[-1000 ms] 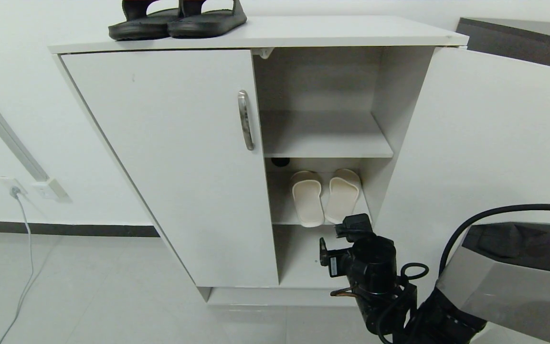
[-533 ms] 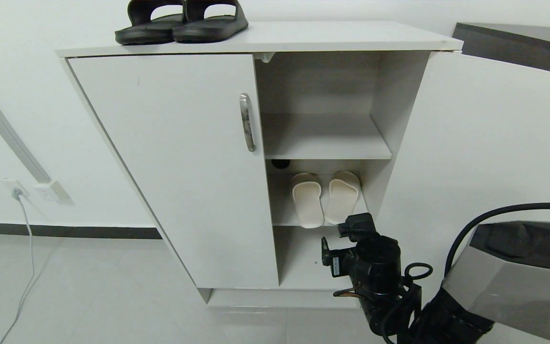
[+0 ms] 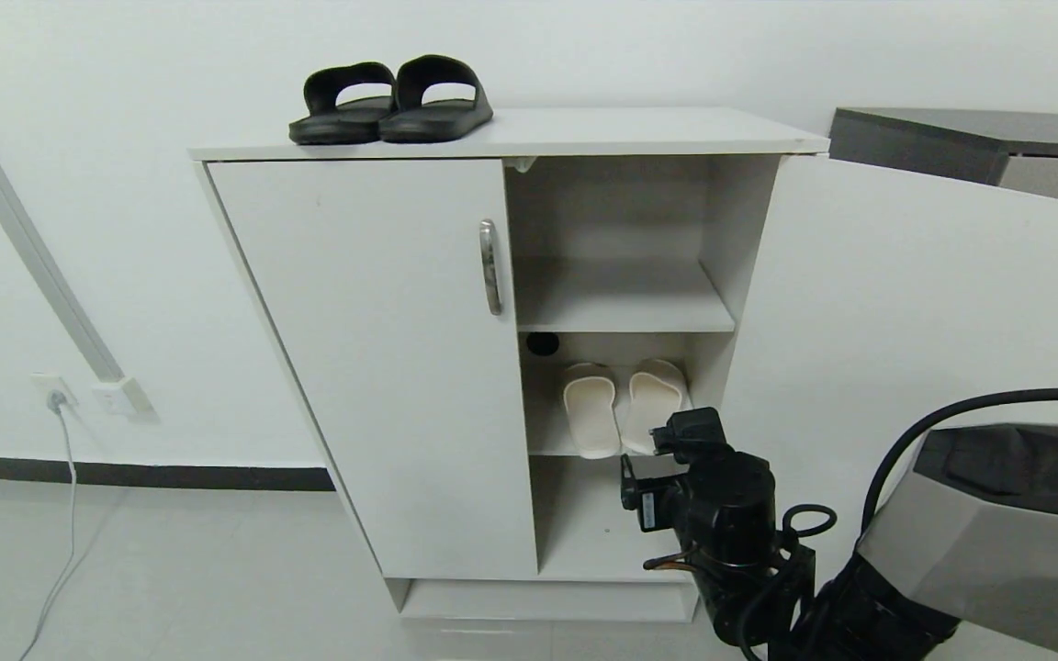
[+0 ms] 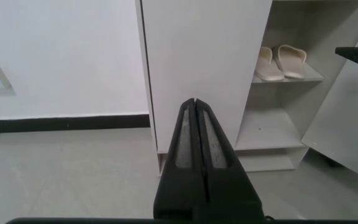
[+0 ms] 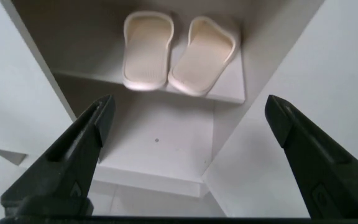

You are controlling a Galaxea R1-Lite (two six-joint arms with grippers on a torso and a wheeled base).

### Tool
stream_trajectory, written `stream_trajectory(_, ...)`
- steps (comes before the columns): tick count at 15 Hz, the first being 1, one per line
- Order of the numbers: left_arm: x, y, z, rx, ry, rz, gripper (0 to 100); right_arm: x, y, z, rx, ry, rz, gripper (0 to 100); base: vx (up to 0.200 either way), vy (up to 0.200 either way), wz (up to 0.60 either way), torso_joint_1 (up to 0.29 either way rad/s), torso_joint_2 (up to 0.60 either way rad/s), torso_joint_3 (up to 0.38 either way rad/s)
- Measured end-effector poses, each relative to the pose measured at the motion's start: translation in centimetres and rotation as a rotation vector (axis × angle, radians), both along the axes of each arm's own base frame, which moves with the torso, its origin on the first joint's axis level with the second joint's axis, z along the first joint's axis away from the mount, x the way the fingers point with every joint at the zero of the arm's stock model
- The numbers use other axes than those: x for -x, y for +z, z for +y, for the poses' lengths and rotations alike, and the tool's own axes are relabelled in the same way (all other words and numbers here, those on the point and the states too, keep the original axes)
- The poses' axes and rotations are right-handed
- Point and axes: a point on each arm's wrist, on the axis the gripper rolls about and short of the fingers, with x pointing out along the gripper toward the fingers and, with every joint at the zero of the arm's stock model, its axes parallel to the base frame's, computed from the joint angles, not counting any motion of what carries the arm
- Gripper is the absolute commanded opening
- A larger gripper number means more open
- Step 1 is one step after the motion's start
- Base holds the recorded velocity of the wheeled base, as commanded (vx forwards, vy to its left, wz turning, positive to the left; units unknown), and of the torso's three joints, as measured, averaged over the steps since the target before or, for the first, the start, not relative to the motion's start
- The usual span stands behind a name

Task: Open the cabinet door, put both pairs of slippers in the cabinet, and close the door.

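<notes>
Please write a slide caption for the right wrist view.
Open right gripper faces the white slippers on a cabinet shelf.

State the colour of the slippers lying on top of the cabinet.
The slippers are black, clearest in the head view.

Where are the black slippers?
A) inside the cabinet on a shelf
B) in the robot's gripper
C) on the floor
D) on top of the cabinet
D: the black slippers sit side by side on the cabinet top; the white slippers are the pair inside it.
</notes>
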Motion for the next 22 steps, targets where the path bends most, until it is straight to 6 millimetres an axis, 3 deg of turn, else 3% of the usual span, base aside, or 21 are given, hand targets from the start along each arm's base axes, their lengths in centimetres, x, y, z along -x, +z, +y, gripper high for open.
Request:
stream_trajectory(10, 0.00, 0.00, 0.00, 0.000, 0.000, 0.000, 0, 0.00, 0.09, -0.18, 0.001, -0.005, 0.000, 100, 0.000, 0.000, 0.00, 0.000, 0.00, 0.009)
stream_trajectory(22, 0.00, 0.01, 0.00, 0.000, 0.000, -0.001, 0, 0.03, 0.12, -0.20, 0.000, -0.005, -0.001, 100, 0.000, 0.200, 0.00, 0.001, 0.00, 0.004)
